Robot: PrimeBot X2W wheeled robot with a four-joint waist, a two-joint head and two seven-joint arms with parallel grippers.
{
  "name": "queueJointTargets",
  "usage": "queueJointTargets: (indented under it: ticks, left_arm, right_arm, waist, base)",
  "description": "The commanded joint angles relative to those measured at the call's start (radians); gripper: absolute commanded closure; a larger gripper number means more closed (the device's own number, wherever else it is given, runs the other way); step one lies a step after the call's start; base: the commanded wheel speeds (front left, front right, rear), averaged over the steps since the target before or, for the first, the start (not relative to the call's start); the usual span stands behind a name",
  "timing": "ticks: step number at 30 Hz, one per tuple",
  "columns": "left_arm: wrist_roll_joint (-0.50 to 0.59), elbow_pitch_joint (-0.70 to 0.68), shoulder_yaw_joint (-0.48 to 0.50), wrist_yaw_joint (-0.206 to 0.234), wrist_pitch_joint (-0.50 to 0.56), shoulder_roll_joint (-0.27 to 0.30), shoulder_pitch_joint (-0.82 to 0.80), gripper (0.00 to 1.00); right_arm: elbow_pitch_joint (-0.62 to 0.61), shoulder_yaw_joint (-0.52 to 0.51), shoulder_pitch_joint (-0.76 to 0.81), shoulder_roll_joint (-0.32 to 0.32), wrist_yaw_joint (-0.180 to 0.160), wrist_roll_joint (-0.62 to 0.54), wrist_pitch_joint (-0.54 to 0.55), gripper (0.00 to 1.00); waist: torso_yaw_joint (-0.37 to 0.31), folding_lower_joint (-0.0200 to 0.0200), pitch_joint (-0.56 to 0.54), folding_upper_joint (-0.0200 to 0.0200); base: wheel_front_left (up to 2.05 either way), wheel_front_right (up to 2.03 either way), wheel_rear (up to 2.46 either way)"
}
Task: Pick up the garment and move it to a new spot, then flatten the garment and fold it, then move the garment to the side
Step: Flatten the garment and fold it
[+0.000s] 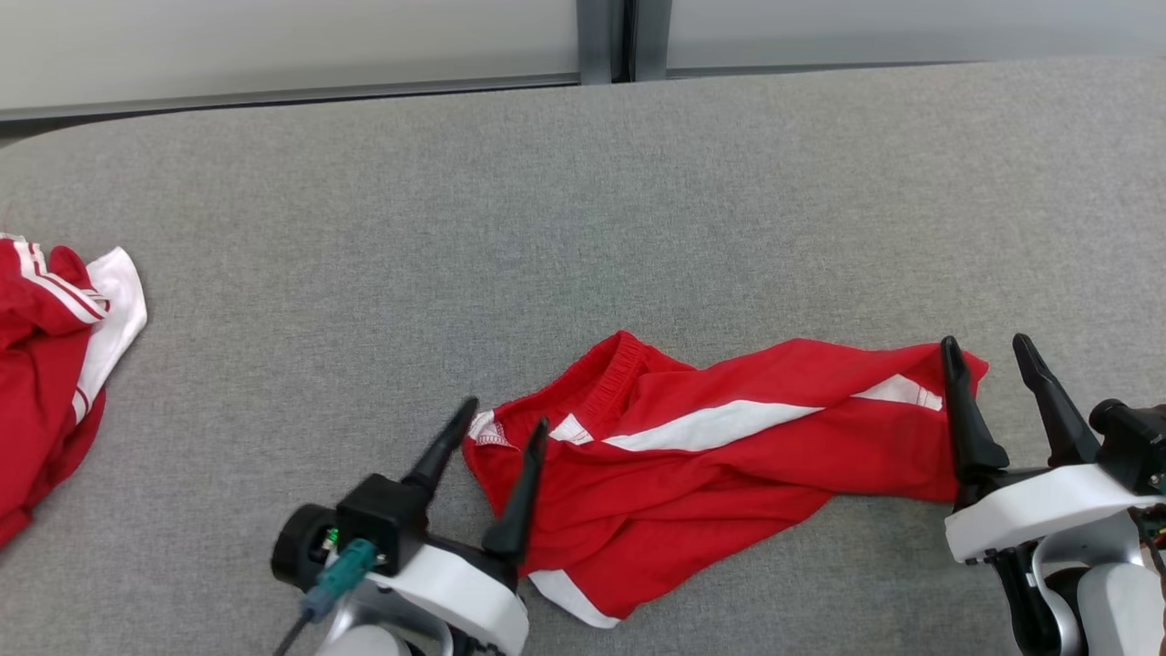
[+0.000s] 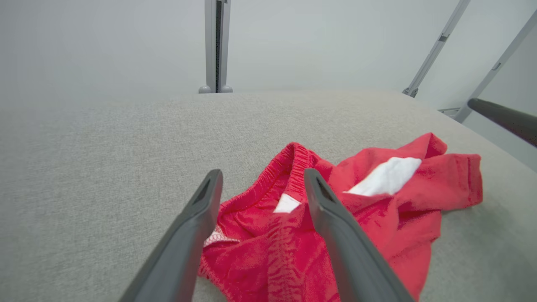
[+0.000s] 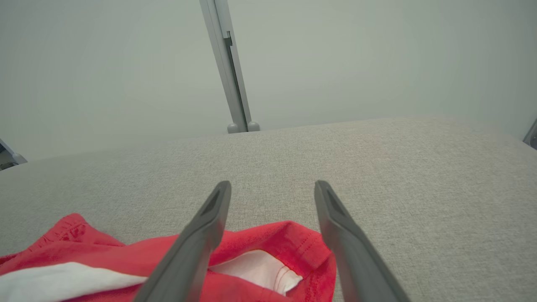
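now | left claw (image 1: 506, 411), right claw (image 1: 985, 341) released at ends of shorts (image 1: 729, 456) | head view: second garment (image 1: 41, 383) far left

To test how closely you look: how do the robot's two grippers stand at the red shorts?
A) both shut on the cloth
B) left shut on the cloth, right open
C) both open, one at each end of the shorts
C: the left gripper at the waistband end and the right gripper at the leg end of the red shorts both have their fingers spread apart, clamping no cloth.
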Motion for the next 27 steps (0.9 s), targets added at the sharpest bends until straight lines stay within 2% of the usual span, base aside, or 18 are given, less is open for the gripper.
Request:
queueJointTargets:
  ticks: [1, 7, 10, 15, 22, 25, 27]
  left_arm:
    - [-0.003, -0.007, 0.012, 0.007, -0.012, 0.004, -0.001, 0.0]
    - [0.003, -0.035, 0.128, 0.052, -0.079, 0.013, -0.029, 0.0]
    - [0.007, -0.023, 0.178, 0.055, -0.088, 0.028, -0.041, 0.0]
    - [-0.006, 0.037, 0.248, 0.02, -0.096, 0.052, -0.05, 0.0]
    - [-0.039, 0.144, 0.284, -0.062, -0.098, 0.094, -0.02, 0.0]
    - [-0.047, 0.178, 0.286, -0.083, -0.097, 0.109, -0.003, 0.0]
    - [-0.042, 0.19, 0.283, -0.081, -0.097, 0.117, 0.011, 0.0]
  right_arm:
    - [-0.005, -0.001, 0.012, -0.006, 0.0, -0.006, 0.004, 0.0]
    - [-0.027, -0.014, 0.038, -0.001, 0.0, -0.018, 0.027, 0.0]
    - [-0.038, -0.017, 0.05, 0.0, 0.0, -0.024, 0.036, 0.0]
    - [-0.056, -0.016, 0.073, 0.0, 0.0, -0.033, 0.052, 0.0]
    - [-0.077, 0.005, 0.098, -0.003, 0.0, -0.044, 0.07, 0.0]
    - [-0.086, 0.015, 0.11, -0.004, 0.0, -0.044, 0.076, 0.0]
    - [-0.093, 0.022, 0.116, -0.003, 0.0, -0.045, 0.078, 0.0]
  waist:
    - [0.002, 0.0, -0.009, -0.0001]
    - [0.007, 0.0, -0.054, -0.0001]
    - [0.007, 0.0, -0.074, -0.0001]
    - [0.006, 0.0, -0.102, -0.0001]
    - [0.002, 0.0, -0.136, -0.0001]
    - [-0.002, 0.0, -0.149, -0.0001]
    - [-0.004, 0.0, -0.158, -0.0001]
  base:
    - [0.0, 0.0, 0.0]
    - [0.0, 0.0, 0.0]
    - [0.0, 0.0, 0.0]
    - [0.0, 0.0, 0.0]
    - [0.0, 0.0, 0.0]
    - [0.0, 0.0, 0.0]
    - [0.0, 0.0, 0.0]
